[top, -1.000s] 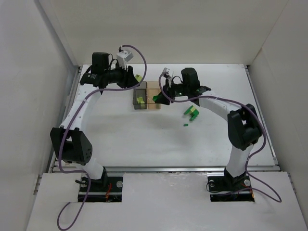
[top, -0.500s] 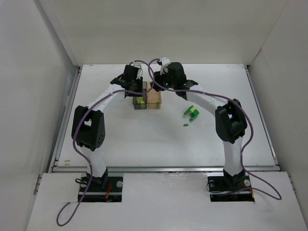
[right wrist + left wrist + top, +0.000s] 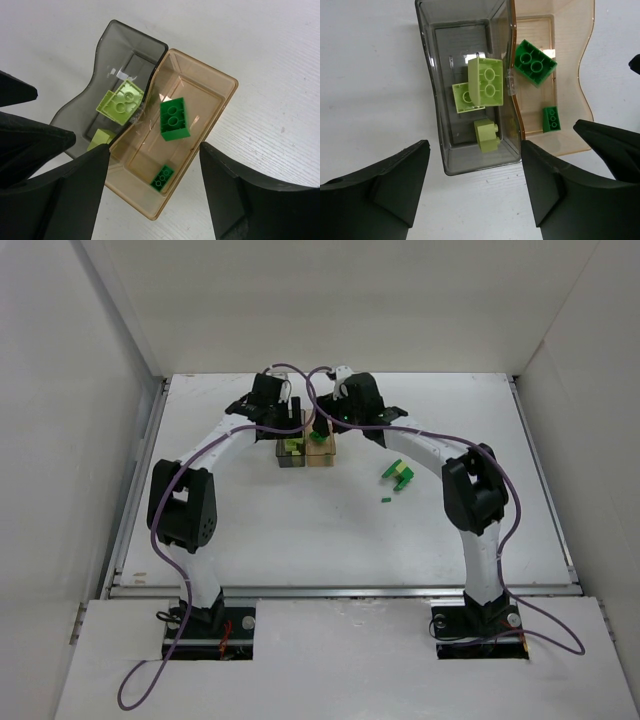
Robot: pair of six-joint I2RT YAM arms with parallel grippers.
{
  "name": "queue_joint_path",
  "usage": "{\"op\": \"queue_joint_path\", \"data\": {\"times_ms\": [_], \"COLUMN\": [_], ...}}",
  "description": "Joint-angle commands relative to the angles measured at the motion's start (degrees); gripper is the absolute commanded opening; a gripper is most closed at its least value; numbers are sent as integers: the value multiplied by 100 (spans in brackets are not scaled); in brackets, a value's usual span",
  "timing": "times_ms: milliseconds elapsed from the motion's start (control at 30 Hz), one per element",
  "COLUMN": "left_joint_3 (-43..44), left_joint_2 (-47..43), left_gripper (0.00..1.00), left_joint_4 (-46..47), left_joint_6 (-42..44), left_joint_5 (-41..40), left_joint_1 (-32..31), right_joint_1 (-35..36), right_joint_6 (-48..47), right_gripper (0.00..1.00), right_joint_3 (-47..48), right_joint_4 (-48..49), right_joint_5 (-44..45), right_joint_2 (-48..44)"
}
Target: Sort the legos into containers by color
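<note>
- Your left gripper (image 3: pixel 473 161) hangs right above the grey box (image 3: pixel 432 95), jaws spread wide and holding nothing. That reads as a drop position, so a brick let go falls straight in.
- The grey box holds three pale yellow bricks (image 3: pixel 486 82). The largest overlaps the shared wall in the left wrist view. You can tell that it rests in the box and is not in mid-air.
- The amber box (image 3: pixel 220 107) is joined to the grey box's right side. It holds two green bricks (image 3: pixel 174 119), one large and one small, so both boxes are sorted correctly by colour.
- Your right gripper (image 3: pixel 154 150) is likewise spread and empty over the amber box. The two grippers crowd close: each wrist view catches the other's dark fingers at its edge.
- A clump of green and pale yellow bricks (image 3: pixel 399 474) lies on the table (image 3: pixel 300 530), well apart to the right, with a tiny piece nearer you. From above they are too small to count, and the arms cover much of both boxes.
</note>
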Motion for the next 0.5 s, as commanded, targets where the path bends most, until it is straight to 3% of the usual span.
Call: {"op": "queue_joint_path", "data": {"times_ms": [0,167,267,367,433,467], "left_joint_3": [-50,204,293,118,-260,-392], "left_joint_2": [-108,-440,-879,-1406,-1899,-2040], "left_gripper": [71,71,70,70,71,72], "left_joint_4": [103,-21,-21,645,1041,1373], "left_joint_6": [9,123,542,1368,2571,3002], "left_joint_5": [188,-57,-338,-944,-1384,-1463], "left_joint_1": [-31,21,22,22,22,22], "right_joint_1": [22,-170,-452,-400,-329,-416], "right_joint_6": [-118,83,-64,-845,-1426,-1488], "right_gripper": [78,79,99,99,99,99], "right_joint_3": [117,-146,-690,-1523,-1833,-2087], "right_joint_4": [61,61,61,61,61,61], "right_joint_5": [42,253,849,2709,3903,4101], "right_joint_2": [-281,-851,-1544,-2231,-2759,-2909]}}
